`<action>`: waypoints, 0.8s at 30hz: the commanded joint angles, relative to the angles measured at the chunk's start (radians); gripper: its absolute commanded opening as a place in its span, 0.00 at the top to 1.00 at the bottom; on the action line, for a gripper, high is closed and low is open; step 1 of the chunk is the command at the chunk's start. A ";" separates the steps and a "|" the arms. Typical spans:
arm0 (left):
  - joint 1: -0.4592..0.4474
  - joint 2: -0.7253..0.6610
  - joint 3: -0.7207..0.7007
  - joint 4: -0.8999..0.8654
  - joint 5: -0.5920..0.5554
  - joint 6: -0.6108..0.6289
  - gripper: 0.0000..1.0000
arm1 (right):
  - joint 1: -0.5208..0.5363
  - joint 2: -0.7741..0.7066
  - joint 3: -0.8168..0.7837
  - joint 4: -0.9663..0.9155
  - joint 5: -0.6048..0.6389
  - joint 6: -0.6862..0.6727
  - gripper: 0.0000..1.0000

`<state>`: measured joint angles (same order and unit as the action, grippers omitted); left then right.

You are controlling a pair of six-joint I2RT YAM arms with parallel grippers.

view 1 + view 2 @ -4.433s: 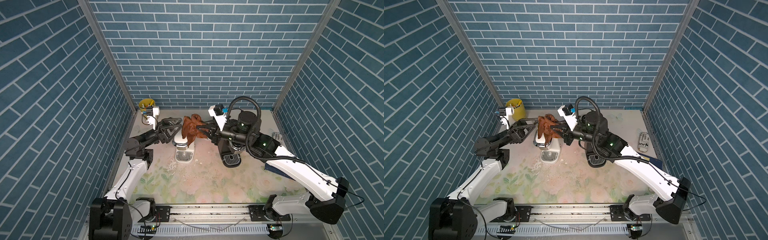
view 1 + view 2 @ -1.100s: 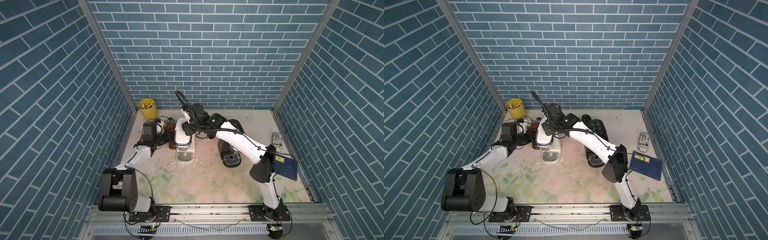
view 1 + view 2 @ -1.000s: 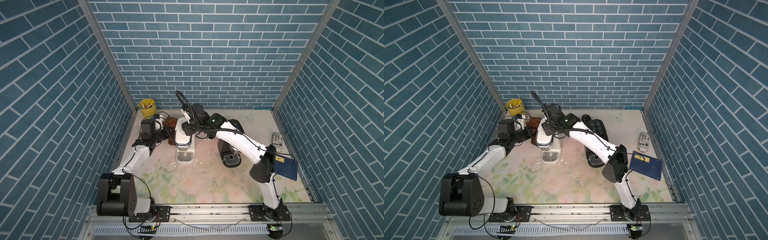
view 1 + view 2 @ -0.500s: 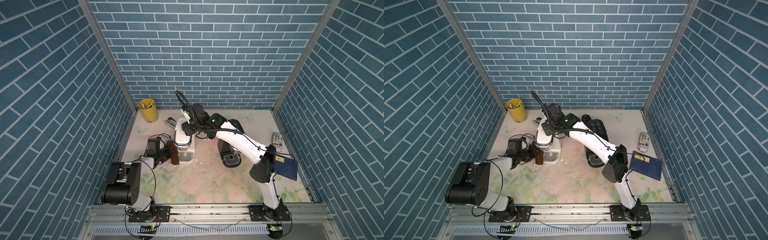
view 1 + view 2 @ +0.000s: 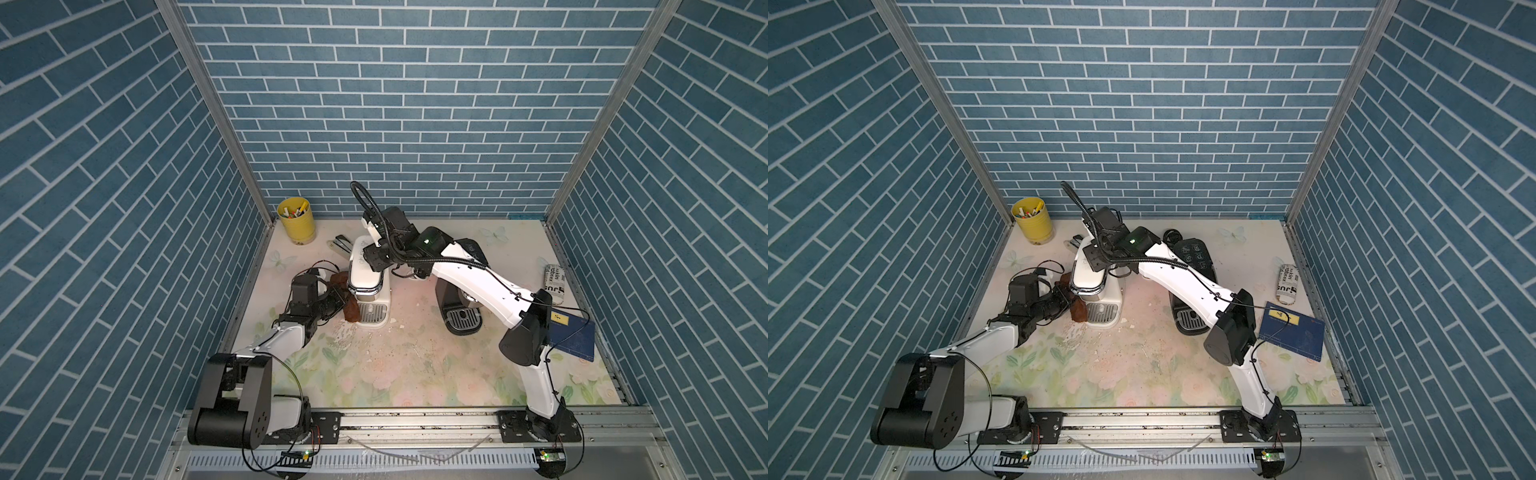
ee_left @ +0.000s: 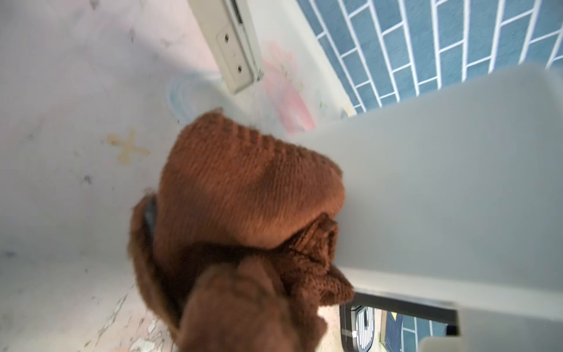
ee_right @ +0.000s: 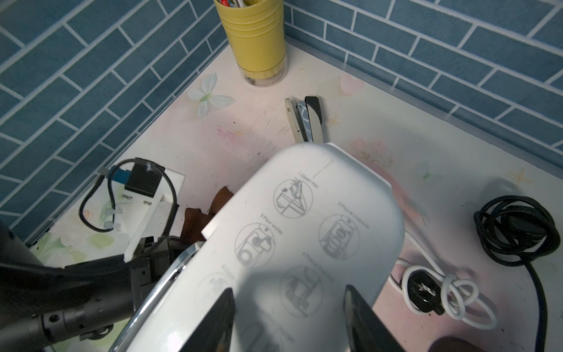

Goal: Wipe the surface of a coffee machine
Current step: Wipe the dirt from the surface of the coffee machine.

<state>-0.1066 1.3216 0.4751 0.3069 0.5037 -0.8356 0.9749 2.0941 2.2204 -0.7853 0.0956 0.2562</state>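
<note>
Beside the coffee machine (image 5: 365, 279), cloth (image 6: 243, 189) hides the pinching left gripper (image 5: 338, 300); right gripper (image 7: 288, 291) spread

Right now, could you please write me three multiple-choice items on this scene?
1. Yellow cup stands where? A) back corner B) front edge C) dead centre
2. Coffee machines on the table? A) one B) two C) three
3. The brown cloth is A) lying flat B) pressed to the white coffee machine by the left gripper C) folded
Key: 1 A, where walls meet; 2 B, white plus the black coffee machine; 3 B, bunched against its side.
</note>
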 commanded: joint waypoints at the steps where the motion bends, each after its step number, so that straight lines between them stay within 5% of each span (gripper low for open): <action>1: -0.053 0.039 -0.070 0.050 0.013 -0.035 1.00 | 0.007 0.035 -0.038 -0.098 -0.038 0.012 0.44; 11: -0.111 0.046 -0.123 0.165 0.014 -0.130 1.00 | 0.008 0.030 -0.048 -0.088 -0.033 0.018 0.45; 24: -0.130 -0.186 -0.073 0.159 -0.022 0.063 1.00 | 0.007 0.034 -0.051 -0.086 -0.045 0.023 0.46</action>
<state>-0.2298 1.1839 0.4023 0.4389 0.4896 -0.8761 0.9749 2.0941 2.2162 -0.7765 0.0898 0.2573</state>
